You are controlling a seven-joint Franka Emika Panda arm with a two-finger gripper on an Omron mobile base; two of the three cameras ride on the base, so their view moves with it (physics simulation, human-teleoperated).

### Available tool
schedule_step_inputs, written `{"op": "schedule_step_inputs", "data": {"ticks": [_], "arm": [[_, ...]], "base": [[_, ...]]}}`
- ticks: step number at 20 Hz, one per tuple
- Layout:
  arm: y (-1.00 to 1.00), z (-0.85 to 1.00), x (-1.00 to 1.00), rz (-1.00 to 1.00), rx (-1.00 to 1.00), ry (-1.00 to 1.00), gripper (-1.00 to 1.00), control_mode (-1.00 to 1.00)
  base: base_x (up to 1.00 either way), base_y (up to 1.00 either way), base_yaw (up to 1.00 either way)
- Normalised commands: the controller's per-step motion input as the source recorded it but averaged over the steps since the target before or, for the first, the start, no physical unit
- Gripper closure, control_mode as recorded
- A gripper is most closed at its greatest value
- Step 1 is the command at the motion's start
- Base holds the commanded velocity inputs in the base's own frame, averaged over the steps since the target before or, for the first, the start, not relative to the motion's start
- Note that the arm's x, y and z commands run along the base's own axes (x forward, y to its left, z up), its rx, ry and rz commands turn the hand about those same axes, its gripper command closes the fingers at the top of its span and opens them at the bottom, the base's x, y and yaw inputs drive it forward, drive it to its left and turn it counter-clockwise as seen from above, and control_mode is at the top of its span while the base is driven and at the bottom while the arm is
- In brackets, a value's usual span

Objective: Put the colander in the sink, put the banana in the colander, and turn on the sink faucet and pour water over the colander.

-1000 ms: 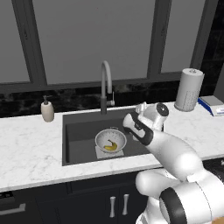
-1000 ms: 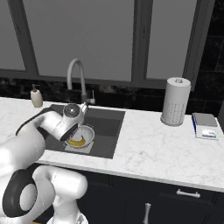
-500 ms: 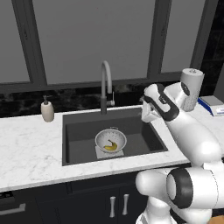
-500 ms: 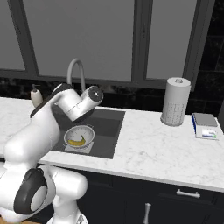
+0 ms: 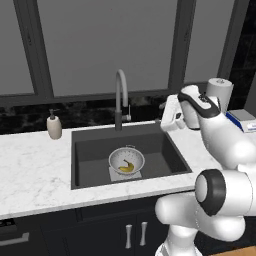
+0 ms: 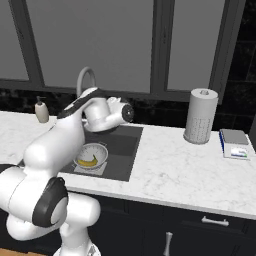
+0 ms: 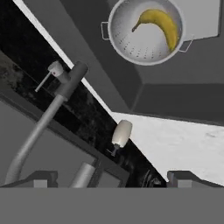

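One colander (image 5: 126, 160) sits on the lighter patch at the bottom of the sink (image 5: 165, 150), and one banana (image 5: 127, 167) lies inside it, so I judge only the tap step is left. I count one sink faucet (image 5: 120, 97), with no stream running from it, one soap dispenser (image 5: 54, 126) on the bench (image 5: 30, 170) to the left of the basin, one paper towel roll (image 6: 200, 116) and one small scale (image 6: 235, 144) off to the right.

My gripper (image 5: 169, 120) hangs over the back right corner of the sink, near the faucet but not touching it, with its jaws spread wide and nothing between them. The side lever (image 7: 46, 78) is small and thin; from here I could slide past it or strike the stem instead. I also cannot tell whether the spout ends directly above the colander, so the water might fall beside it.
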Motion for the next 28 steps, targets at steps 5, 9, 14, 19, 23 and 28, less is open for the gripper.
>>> {"op": "schedule_step_inputs", "data": {"ticks": [5,9,14,19,23,28], "arm": [[0.17,0.01,0.0,-0.16,0.28,-0.01,-1.0,-1.0],[0.49,0.0,0.15,-0.2,0.14,-0.02,-1.0,-1.0],[0.35,0.0,0.31,-0.12,0.13,0.0,-1.0,-1.0],[-0.12,-0.12,0.09,-0.01,0.2,-0.02,-1.0,-1.0],[-0.25,-0.19,0.0,0.0,0.12,-0.07,-1.0,-1.0],[-0.02,-0.02,0.12,0.0,0.03,-0.05,-1.0,-1.0]], "base": [[0.0,0.0,0.0],[0.0,0.0,0.0],[0.0,0.0,0.0],[0.0,0.0,0.0],[0.0,0.0,0.0],[0.0,0.0,0.0]]}}
